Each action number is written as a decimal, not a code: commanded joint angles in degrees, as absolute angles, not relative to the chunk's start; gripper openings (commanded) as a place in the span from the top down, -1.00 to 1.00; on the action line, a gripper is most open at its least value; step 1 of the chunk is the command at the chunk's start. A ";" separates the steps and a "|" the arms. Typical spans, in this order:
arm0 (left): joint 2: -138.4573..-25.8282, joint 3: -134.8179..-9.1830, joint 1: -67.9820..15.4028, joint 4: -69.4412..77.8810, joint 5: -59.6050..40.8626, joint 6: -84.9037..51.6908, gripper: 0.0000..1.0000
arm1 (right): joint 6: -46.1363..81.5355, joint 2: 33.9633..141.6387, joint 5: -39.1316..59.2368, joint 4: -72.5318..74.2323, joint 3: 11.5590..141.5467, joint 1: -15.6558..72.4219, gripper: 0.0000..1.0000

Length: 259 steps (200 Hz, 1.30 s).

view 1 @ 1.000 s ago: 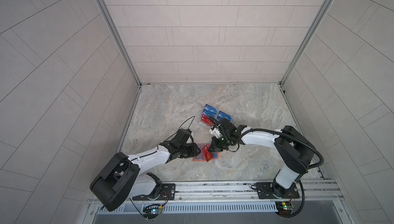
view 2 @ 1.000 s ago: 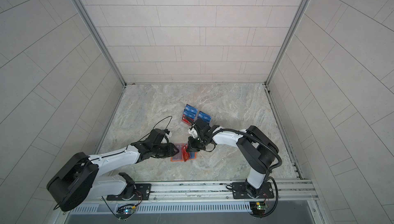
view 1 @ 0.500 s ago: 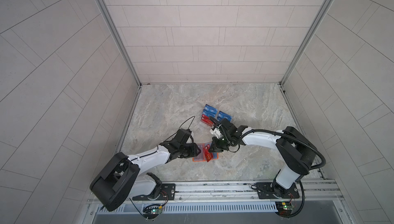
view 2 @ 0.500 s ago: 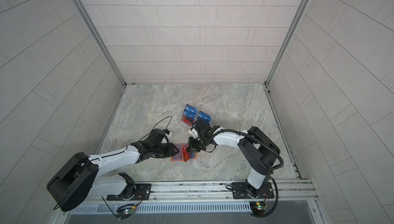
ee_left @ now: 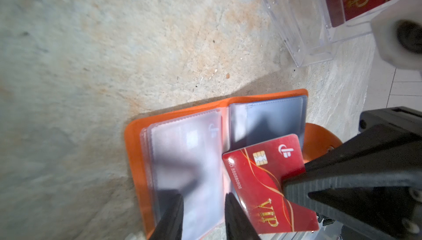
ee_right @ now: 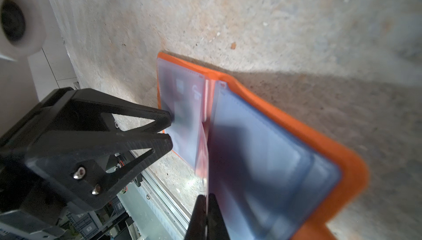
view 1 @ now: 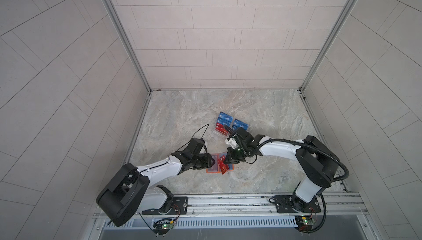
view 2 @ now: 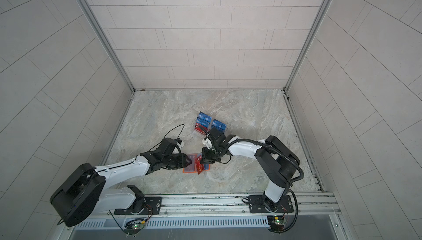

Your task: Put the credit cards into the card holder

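The marbled surface (view 1: 182, 113) filled the floor of the tiled booth. In both top views the left arm (view 1: 159, 169) and the right arm (view 1: 278, 149) reached in low from the front rail and met near the front middle.

Behind their meeting point stood a clear acrylic rack (view 1: 228, 124) with blue cards (view 1: 225, 118) in its rear tiers and a red one (view 1: 221, 130) in front.

The card holder (view 1: 212, 170) lay open and flat on the surface, nearer the rail than the rack, with its orange cover (ee_left: 133, 140) down and its clear sleeves facing up. A card's chip and logo showed faintly through the top sleeve of the left-hand page (ee_left: 191, 138).

The left end effector (view 2: 188, 160) was part way spread, with both fingertips (ee_right: 167, 115) at the left-hand page. Whether they bore down on it could not be told.

The right end effector (view 1: 228, 160) was pressed together on the red card (ee_left: 258, 181), pinching it by one long edge. The card stood tilted over the right-hand page beside the spine, its gold "VIP" face toward the left wrist camera. In the right wrist view it appeared edge-on, running from the closed fingers (ee_right: 199, 213) toward the spine. It was not inside a sleeve.
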<state>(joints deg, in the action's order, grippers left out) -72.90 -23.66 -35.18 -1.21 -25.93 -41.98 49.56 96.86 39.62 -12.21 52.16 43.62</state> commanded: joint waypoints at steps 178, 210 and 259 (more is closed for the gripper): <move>-73.39 -22.06 -35.42 -4.92 -25.92 -41.22 0.30 | 49.37 102.76 33.94 -5.59 52.96 44.04 1.00; -73.74 -22.18 -35.42 -4.92 -25.91 -41.05 0.31 | 48.77 103.57 32.96 -4.95 52.33 44.12 1.00; -73.82 -22.63 -35.42 -5.36 -25.93 -40.96 0.31 | 50.21 104.16 31.58 -1.32 49.73 44.12 1.00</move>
